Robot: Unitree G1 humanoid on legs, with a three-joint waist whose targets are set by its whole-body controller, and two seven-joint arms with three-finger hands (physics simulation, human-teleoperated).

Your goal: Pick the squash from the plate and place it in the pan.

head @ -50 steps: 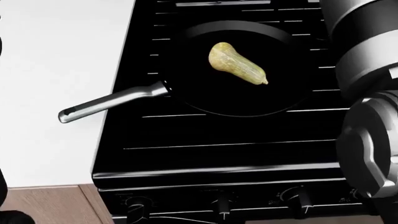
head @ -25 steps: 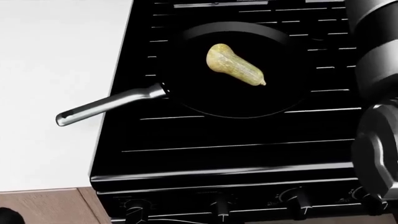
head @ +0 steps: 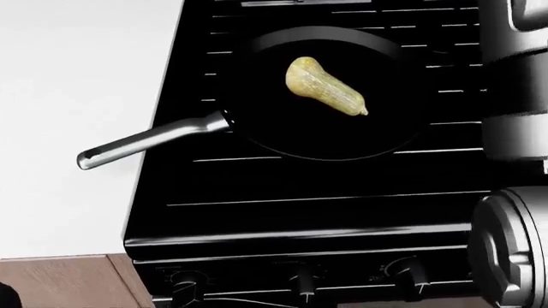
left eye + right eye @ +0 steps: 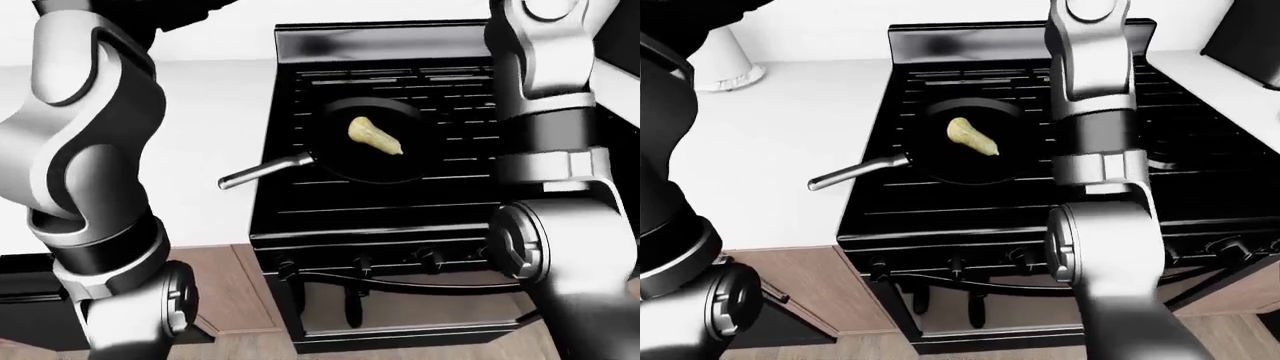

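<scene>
In the eye views the robot's two arms rise close to the camera, the left arm (image 4: 90, 187) filling the left side and the right arm (image 4: 1100, 187) standing tall over the stove's right half; both run out of the top of the views, so neither hand shows and I cannot tell whether the fingers are apart or together. Beyond the arms, at the bottom of the head view, a row of control knobs (image 3: 301, 279) lines the black stove (image 3: 326, 205), with a wooden cabinet front (image 3: 60, 282) to its left under the white bench (image 3: 77, 96). Farther up, a black pan (image 3: 329, 93) sits on the stove grates, its grey metal handle (image 3: 146, 144) reaching down-left out over the bench. The squash (image 3: 323, 85) lies on its side inside the pan, its narrow stem end pointing toward the lower right of the head view.
</scene>
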